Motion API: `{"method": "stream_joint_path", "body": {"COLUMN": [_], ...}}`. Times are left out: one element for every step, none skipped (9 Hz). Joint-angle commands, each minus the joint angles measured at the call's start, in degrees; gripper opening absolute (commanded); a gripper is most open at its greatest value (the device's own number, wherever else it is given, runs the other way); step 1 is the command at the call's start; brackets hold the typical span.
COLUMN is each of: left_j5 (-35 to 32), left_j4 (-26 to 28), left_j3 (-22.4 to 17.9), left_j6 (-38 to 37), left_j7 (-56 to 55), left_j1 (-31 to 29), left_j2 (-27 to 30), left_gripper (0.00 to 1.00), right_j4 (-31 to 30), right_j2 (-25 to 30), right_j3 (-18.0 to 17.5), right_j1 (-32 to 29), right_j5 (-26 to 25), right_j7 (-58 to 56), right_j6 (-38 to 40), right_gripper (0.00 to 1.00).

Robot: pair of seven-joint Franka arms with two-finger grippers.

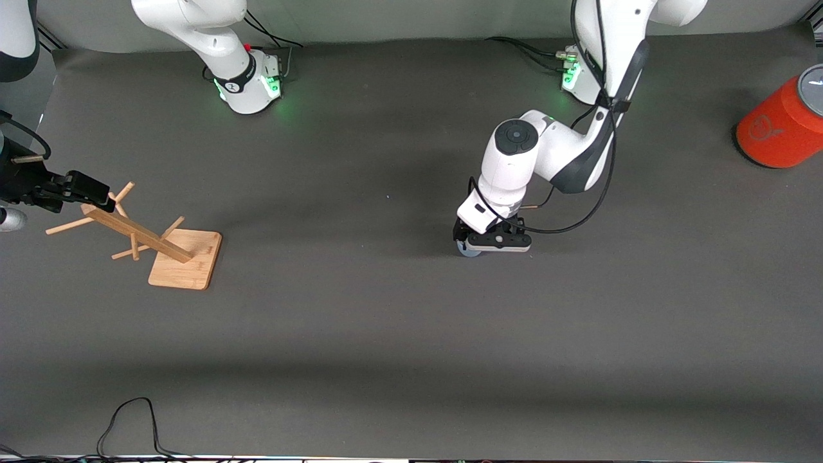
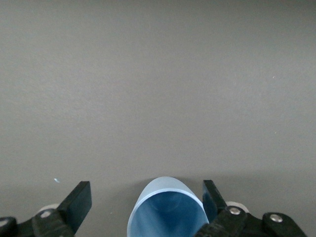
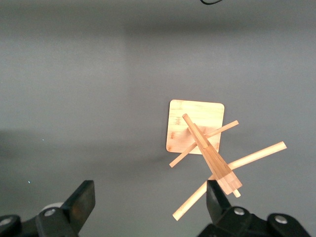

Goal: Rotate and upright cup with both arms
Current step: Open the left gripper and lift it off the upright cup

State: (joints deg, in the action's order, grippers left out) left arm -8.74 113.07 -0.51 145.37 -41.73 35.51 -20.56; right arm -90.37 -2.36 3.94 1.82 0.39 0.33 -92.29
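Dark grey matte table (image 1: 360, 334), black cable (image 1: 128, 424) at its near edge, soft even light

From the front you see only a sliver of the cup (image 1: 467, 251); the left gripper (image 1: 494, 241) covers the rest. In the left wrist view the picture's edge cuts off part of the cup's (image 2: 167, 210) rim. The orange cylinder (image 1: 781, 128) and the right gripper (image 1: 96, 193) are cropped at the frame edges.
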Motion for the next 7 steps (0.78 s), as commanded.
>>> {"method": "stream_joint_path", "body": {"left_j5": [-1.28,-1.28,-0.93,-0.84,-0.75,-0.4,-0.31], "left_j4": [-2.67,-3.38,-3.73,-4.87,-8.45,-12.75,-15.49], "left_j3": [-0.2,-0.28,-0.2,-0.28,-0.2,-0.19,-0.19], "left_j6": [-8.66,-11.57,-14.29,-18.15,-24.71,-32.61,-37.82], "left_j7": [0.15,3.73,6.11,7.61,9.81,12.0,12.46], "left_j1": [-2.18,-3.5,-5.78,-7.45,-9.56,-11.23,-12.55], "left_j2": [3.49,5.25,7.44,9.81,10.71,10.71,11.41], "left_gripper": [1.0,1.0,1.0,1.0,1.0,1.0,1.0], "right_j4": [1.16,1.16,1.16,1.16,1.16,1.16,1.16], "right_j2": [-0.71,-0.72,-0.72,-0.72,-0.72,-0.72,-0.72], "right_j3": [0.28,0.28,0.28,0.28,0.28,0.28,0.36], "right_j1": [0.2,0.2,0.2,0.2,0.12,0.2,0.12], "right_j5": [0.32,0.32,0.32,0.32,0.32,0.32,0.32], "right_j7": [-0.33,-0.33,-0.33,-0.33,-0.33,-0.33,-0.33], "right_j6": [-0.08,-0.08,-0.08,-0.08,-0.08,-0.08,-0.08], "right_gripper": [1.0,1.0,1.0,1.0,1.0,1.0,1.0]}}
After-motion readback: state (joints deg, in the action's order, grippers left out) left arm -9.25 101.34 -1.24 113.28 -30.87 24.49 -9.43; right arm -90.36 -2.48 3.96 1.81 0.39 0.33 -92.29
